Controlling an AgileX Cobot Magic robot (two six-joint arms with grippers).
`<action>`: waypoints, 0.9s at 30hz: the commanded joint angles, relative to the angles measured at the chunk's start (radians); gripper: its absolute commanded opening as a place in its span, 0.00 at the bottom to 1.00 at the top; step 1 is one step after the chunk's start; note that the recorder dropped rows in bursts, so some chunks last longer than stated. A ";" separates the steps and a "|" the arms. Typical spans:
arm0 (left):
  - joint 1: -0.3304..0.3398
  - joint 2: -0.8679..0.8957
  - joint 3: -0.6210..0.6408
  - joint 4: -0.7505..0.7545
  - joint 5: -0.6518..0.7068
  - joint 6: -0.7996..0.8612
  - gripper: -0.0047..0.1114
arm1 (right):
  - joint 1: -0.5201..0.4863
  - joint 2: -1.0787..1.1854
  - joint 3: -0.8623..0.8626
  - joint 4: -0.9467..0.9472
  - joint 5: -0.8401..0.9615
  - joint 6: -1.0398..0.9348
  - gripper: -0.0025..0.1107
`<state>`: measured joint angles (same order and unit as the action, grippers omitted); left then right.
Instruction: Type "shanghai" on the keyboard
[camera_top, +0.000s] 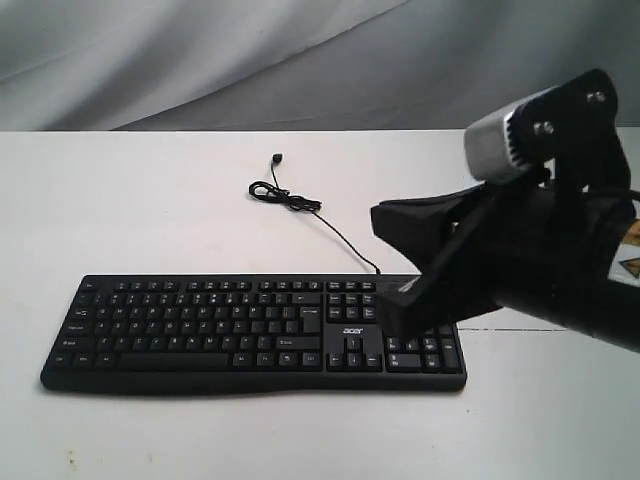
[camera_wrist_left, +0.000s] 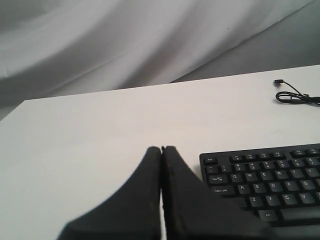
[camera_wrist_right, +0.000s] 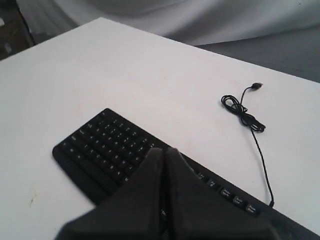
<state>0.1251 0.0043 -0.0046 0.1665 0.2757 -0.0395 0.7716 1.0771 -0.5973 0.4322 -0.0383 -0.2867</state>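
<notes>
Right, eyes on the keyboard (camera_top: 200, 330): flat on the white bench (camera_top: 150, 200), stretched side to side across the exterior view, letter rows on the left stretch, number pad at the right end, thin cable (camera_top: 272, 193) trailing away from the far edge. Over to the right gripper (camera_wrist_right: 165, 151): pressed together into one blunt tip, clamped on nothing, poised above the right part of the board, roughly where the arrow block meets the number pad; well clear of the keys. Puts the letter rows off to that tip's left, along the long axis. Now the left gripper (camera_wrist_left: 161, 150): likewise pinched together, empty, out of the exterior view, hanging over bare bench just beside the Esc corner at the left end. Makes S, first up, and A look nearer the left side on this reading; calls for a sideways slide along the rows, then a long way down with the closed tip.
</notes>
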 joint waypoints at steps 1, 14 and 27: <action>-0.007 -0.004 0.005 0.000 -0.010 -0.006 0.04 | -0.107 -0.058 0.004 0.154 0.001 0.004 0.02; -0.007 -0.004 0.005 0.000 -0.010 -0.006 0.04 | -0.604 -0.412 0.004 -0.102 0.161 -0.004 0.02; -0.007 -0.004 0.005 0.000 -0.010 -0.006 0.04 | -0.688 -0.475 0.004 -0.198 0.275 -0.004 0.02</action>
<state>0.1251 0.0043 -0.0046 0.1665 0.2757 -0.0395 0.0903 0.6076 -0.5973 0.2511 0.2254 -0.2871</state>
